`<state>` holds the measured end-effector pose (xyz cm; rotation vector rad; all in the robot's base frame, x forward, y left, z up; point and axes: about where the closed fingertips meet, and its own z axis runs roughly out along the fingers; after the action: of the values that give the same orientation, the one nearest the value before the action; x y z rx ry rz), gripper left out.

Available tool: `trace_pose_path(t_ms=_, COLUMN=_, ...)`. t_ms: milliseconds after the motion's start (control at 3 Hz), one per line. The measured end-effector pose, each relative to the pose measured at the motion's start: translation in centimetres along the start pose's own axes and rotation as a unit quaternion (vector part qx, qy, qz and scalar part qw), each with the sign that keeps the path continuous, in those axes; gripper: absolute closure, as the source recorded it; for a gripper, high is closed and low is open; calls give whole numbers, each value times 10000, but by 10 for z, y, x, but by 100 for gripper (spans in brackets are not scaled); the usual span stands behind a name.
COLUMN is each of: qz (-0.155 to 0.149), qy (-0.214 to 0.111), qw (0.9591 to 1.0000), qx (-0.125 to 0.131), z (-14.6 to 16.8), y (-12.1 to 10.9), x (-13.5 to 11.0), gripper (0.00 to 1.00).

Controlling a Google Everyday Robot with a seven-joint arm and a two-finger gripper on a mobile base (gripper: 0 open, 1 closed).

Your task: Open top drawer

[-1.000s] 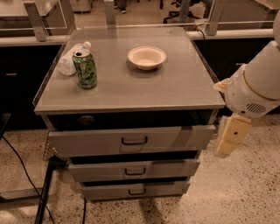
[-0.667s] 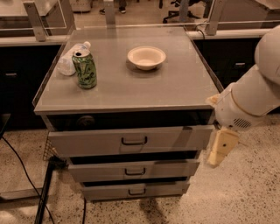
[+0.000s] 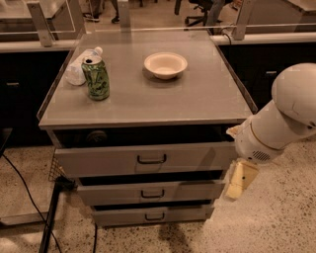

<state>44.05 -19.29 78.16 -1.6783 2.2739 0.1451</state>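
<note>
Speckled floor [image 3: 276, 227] up front, with a black cable [image 3: 19, 183] trailing at left. A grey cabinet stands on it, three drawer fronts stepped outward. The lower drawers [image 3: 148, 192] are nearest the floor, and nothing is at them.

The top drawer [image 3: 98, 163] sits just under the cabinet top with a dark gap above its front. It looks slightly ajar, not pulled out. Its handle [image 3: 151, 159] is centred and free.

The gripper [image 3: 240, 180] hangs off the white arm [image 3: 281, 118] at the cabinet's right front corner. It is just beside the right end of the top drawer, about level with that drawer's lower edge. Open or closed: open. No object seen in it.

Change: over the last second the gripper dropped and came left, from out right of the cabinet to close by its corner. The drawer has not moved.

Read: approach phase, no handle contact yet. The gripper is well right of the handle and must cross the front to reach it.

Cabinet top [image 3: 207, 99]: a green can [image 3: 96, 79] at left, a crumpled bottle [image 3: 79, 69] right behind it, and a white bowl [image 3: 165, 64] further back, centre. Beyond are rails, dark counters and a chair [image 3: 200, 7] at the far edge.
</note>
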Motion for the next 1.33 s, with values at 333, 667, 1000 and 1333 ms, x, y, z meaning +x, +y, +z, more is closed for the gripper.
trace_pose_path(t_ms=333, qz=-185, qy=-300, qw=9993, qx=148, z=13, y=0, x=-4, gripper=0)
trace_pose_path(t_ms=667, qz=-336, qy=-615, qw=9969, qx=352, z=21, y=-1, x=-11, gripper=0)
trace_pose_path(t_ms=1000, qz=-492, qy=-986, qw=9933, qx=347, z=42, y=1, x=-20, gripper=0)
trace_pose_path(t_ms=1333, qz=-537, qy=-1181, qw=9911, qx=296, z=56, y=0, x=-24, gripper=0)
